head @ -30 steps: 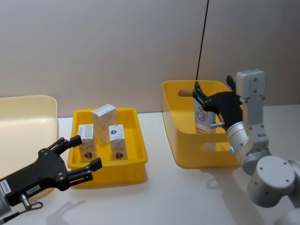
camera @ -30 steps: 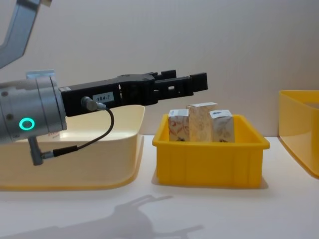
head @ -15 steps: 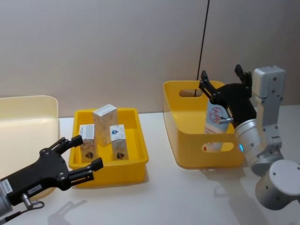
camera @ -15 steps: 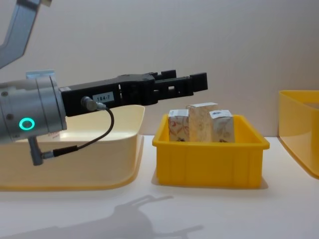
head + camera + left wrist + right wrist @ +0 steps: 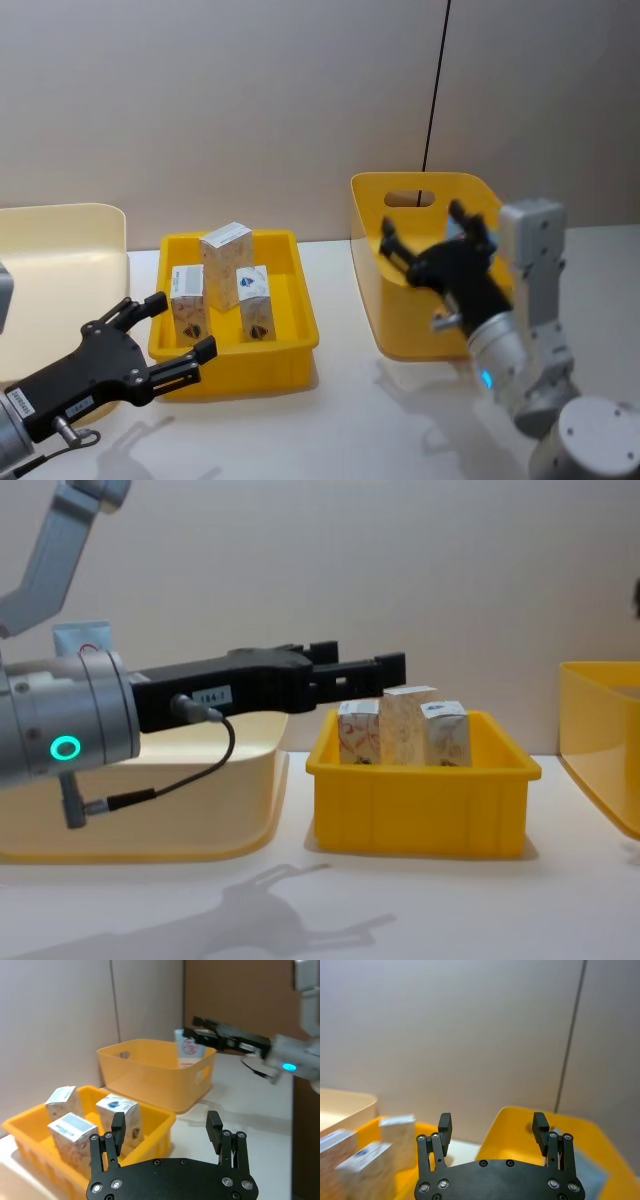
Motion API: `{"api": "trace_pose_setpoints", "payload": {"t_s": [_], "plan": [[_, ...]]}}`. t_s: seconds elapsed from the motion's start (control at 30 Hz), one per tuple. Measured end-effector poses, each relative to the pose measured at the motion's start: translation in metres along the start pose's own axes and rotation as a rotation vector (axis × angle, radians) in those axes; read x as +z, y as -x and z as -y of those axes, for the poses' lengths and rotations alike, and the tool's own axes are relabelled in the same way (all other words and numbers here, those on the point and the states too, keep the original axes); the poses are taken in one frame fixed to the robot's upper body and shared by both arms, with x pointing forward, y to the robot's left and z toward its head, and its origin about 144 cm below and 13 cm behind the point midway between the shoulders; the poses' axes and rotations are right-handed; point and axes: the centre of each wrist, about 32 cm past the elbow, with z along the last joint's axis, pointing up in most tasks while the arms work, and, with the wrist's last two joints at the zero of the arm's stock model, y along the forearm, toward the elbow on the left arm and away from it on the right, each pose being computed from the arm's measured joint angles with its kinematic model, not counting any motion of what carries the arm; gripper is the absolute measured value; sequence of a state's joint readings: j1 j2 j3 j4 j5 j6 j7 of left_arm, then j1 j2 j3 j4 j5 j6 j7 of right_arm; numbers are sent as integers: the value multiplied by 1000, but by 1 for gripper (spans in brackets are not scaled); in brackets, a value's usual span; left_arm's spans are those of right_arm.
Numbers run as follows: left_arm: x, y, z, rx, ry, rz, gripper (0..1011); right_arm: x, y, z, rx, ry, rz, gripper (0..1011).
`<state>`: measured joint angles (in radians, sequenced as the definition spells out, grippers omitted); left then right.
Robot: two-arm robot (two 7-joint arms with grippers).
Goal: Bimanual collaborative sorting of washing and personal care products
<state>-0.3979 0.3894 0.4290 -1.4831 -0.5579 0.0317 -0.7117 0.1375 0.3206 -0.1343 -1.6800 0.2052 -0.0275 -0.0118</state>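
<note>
Left tool (image 5: 180, 325), open and empty, is nearer the upright cartons (image 5: 222, 262) just ahead in the tray (image 5: 301, 312); right tool (image 5: 423, 222), also open, hangs by the bin (image 5: 402, 332).

Plain beige wall (image 5: 200, 100) with a dark seam (image 5: 436, 80) behind white table (image 5: 330, 440).

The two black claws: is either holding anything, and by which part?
Nothing is held: the left gripper by the cartons and the right gripper over the deep yellow bin are both open, empty.
</note>
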Motion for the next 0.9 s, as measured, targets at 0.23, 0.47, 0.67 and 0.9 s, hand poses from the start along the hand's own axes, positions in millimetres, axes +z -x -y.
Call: {"api": "trace_pose_setpoints", "payload": {"t_s": [0.23,0.47,0.67,0.9], "plan": [[-3,7,0,80,-25,29,1003,-11,20,22,95,70,-51,1001],[-7,15,0,160,-48,60,1003,-18,38,42,180,135,-104,1001],[-10,21,0,233,-65,90,1003,-20,41,47,197,148,-116,1001],[-13,30,-1,320,-82,129,1003,-20,41,47,198,148,-116,1001]]}}
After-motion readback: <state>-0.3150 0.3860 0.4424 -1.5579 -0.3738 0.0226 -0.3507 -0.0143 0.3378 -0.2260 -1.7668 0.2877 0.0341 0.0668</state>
